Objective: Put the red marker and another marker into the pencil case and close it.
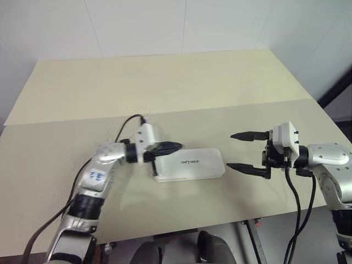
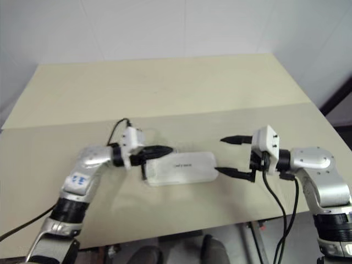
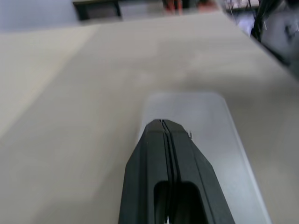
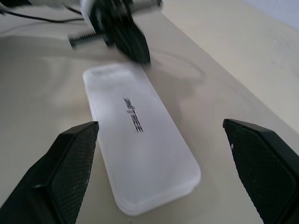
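Leftmost, wide bare bench (image 1: 55,165) stretches out to the near edge and toward the wall. Next comes the left hand (image 1: 175,147), clenched tight on nothing, its fingers pressed together and its tip poised over the left end of the pencil case (image 1: 190,164). That white case lies flat with its lid down, mid-bench, lettering up, so its contents are hidden. Just past its right end waits the right hand (image 1: 237,151), released, fingers spread wide and apart from the case. Beyond it, open bench runs to the right edge.
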`<state>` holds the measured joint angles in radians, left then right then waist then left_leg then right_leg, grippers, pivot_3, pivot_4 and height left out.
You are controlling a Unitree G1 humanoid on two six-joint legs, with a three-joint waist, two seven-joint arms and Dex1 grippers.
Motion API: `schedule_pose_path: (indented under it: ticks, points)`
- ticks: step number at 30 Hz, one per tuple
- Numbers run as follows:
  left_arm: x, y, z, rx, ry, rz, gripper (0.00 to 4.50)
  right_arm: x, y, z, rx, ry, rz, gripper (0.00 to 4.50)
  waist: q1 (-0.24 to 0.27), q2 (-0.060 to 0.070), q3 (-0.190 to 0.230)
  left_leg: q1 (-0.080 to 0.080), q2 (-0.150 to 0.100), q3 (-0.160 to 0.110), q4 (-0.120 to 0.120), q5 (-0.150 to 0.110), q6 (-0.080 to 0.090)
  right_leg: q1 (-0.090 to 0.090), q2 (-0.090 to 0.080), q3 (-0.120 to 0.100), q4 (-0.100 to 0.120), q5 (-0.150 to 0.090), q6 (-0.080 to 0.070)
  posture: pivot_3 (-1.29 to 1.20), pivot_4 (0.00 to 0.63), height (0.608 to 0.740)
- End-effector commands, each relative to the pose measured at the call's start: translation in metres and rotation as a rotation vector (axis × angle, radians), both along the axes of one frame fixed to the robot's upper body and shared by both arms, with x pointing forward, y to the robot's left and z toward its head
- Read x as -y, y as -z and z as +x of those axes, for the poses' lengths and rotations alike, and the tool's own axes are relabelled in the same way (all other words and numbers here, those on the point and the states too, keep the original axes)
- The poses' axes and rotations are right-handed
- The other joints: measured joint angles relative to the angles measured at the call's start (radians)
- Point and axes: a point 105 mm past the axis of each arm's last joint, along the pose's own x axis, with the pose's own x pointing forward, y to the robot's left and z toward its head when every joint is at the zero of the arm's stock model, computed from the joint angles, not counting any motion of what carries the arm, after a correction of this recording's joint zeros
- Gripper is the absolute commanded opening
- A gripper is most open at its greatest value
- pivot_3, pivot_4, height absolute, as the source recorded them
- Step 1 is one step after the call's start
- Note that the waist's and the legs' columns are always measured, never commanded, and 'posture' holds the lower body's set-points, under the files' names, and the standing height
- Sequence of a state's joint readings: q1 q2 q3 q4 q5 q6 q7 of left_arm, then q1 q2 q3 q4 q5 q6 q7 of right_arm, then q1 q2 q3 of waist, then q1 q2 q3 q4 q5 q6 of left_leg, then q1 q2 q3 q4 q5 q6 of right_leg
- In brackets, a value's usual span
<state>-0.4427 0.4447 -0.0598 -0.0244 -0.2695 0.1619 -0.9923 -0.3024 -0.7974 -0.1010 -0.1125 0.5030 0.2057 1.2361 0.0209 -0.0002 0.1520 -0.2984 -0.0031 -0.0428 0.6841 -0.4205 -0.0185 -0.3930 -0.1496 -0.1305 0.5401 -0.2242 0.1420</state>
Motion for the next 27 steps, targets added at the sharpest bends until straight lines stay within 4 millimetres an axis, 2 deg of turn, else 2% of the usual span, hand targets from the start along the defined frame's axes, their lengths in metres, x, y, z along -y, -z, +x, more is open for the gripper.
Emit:
schedule_pose_path:
  ticks: [1,4,7,13,20,24,27]
  points:
    - [-0.025,-0.017,-0.009,0.053,-0.054,-0.063,0.39,0.004,-0.003,0.003,0.041,-0.001,0.024,4.50,-0.001,0.000,0.000,0.000,0.000,0.000,0.000,0.000,0.000,0.000,0.000,0.000,0.000,0.000,0.000,0.00,0.150,0.740]
    - [-0.047,-0.004,-0.027,-0.050,-0.064,-0.059,1.25,0.011,0.003,0.010,0.069,0.039,0.033,4.50,0.000,0.000,0.000,0.000,0.000,0.000,0.000,0.000,0.000,0.000,0.000,0.000,0.000,0.000,0.000,0.00,0.150,0.740]
    - [-0.063,-0.002,-0.034,-0.036,-0.120,-0.074,2.29,0.019,0.006,0.018,0.094,0.093,0.068,4.50,0.005,0.001,0.001,0.000,0.000,0.000,0.000,0.000,0.000,0.000,0.000,0.000,0.000,0.000,0.000,0.00,0.150,0.740]
    - [-0.071,0.004,-0.037,-0.034,-0.173,-0.082,4.44,0.029,0.011,0.025,0.143,0.137,0.074,4.50,-0.001,0.001,0.001,0.000,0.000,0.000,0.000,0.000,0.000,0.001,0.000,0.000,0.000,0.000,0.000,0.00,0.150,0.740]
    - [-0.063,-0.002,-0.038,-0.018,-0.162,-0.108,4.49,0.040,0.014,0.028,0.165,0.150,0.057,4.50,0.000,0.001,0.001,0.000,0.000,0.000,0.000,0.000,0.000,0.000,0.000,0.001,0.000,0.000,0.000,0.00,0.150,0.740]
    - [-0.059,-0.002,-0.034,0.001,-0.169,-0.120,4.49,0.035,0.025,0.030,0.157,0.139,0.045,4.50,-0.001,0.002,0.001,0.000,0.000,0.000,0.000,0.000,0.000,0.000,0.000,0.000,0.000,0.000,0.000,0.00,0.150,0.740]
    - [-0.057,0.001,-0.036,0.006,-0.166,-0.099,4.49,0.033,0.025,0.031,0.159,0.134,0.050,4.50,-0.002,0.002,0.001,0.000,0.000,0.000,0.000,0.000,0.000,0.000,0.000,0.001,0.000,0.000,0.000,0.00,0.150,0.740]
